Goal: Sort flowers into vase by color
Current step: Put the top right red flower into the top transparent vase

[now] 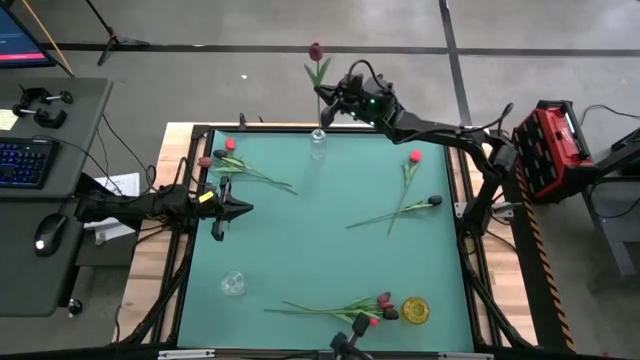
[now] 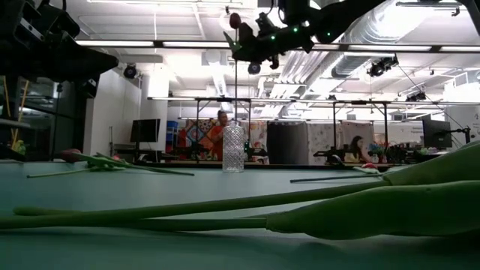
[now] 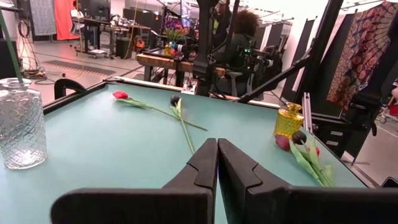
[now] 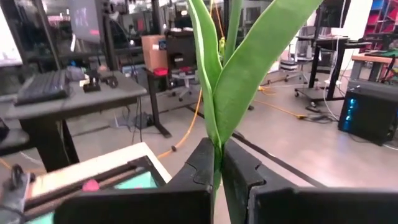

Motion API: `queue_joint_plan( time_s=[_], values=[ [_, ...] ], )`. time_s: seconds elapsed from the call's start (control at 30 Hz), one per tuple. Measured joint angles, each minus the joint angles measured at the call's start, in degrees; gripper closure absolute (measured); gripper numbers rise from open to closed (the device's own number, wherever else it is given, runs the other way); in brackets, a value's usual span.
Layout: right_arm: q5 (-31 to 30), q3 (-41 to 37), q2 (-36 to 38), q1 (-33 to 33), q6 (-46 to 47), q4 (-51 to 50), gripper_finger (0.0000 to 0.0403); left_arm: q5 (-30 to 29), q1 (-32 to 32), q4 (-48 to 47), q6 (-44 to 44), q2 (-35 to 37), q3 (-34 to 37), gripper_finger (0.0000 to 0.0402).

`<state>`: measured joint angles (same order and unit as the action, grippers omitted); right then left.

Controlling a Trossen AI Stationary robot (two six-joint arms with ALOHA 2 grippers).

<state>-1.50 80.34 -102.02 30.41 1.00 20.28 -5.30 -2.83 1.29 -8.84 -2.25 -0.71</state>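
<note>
**Operator:** Where is the right gripper, and what does it have?

**Observer:** You can see the right gripper [image 1: 330,108] raised high at the far edge of the table [image 1: 300,250]. Its fingers are closed on the stem of a dark maroon flower [image 1: 316,52]. In the right wrist view the green stem and leaves [image 4: 217,81] pass up between the two dark fingers. The flower hangs upright, and its stem goes down toward the clear glass vase [image 1: 318,143] that stands at the far edge. If the stem end is already inside the vase, I cannot tell.

**Operator:** And the left one?

**Observer:** Your left gripper [image 1: 218,208] waits over the left side of the table, low. Its fingers are pressed together and hold nothing; the left wrist view shows them touching.

**Operator:** Where are the other flowers?

**Observer:** A pink, a near-black and a dark maroon flower lie at the far left corner, stems pointing toward the middle. On the right side a pink flower [image 1: 414,157] and a near-black flower [image 1: 434,201] lie with stems crossed. Near the front edge some more flowers [image 1: 382,300] lie together, heads just beside a small yellow vase [image 1: 414,310]. A second clear vase [image 1: 232,284] stands at the front left, apart from all flowers.
</note>
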Motion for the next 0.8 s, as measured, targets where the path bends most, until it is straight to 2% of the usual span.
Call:
queue_joint_plan(
  time_s=[0.4,0.67,0.8],
  values=[
    [-0.3,0.0,0.0,-0.5,-0.9,-4.3,0.0403,0.0,0.0,0.0,0.0,0.0,0.0,0.0401],
    [-0.3,0.0,0.0,-0.4,3.6,-5.9,0.0403,0.0,0.0,0.0,0.0,0.0,0.0,0.0401],
    [-0.2,0.0,0.6,-0.4,3.7,-7.2,0.0382,0.0,0.0,0.0,0.0,0.0,0.0,0.0401]
  ],
)
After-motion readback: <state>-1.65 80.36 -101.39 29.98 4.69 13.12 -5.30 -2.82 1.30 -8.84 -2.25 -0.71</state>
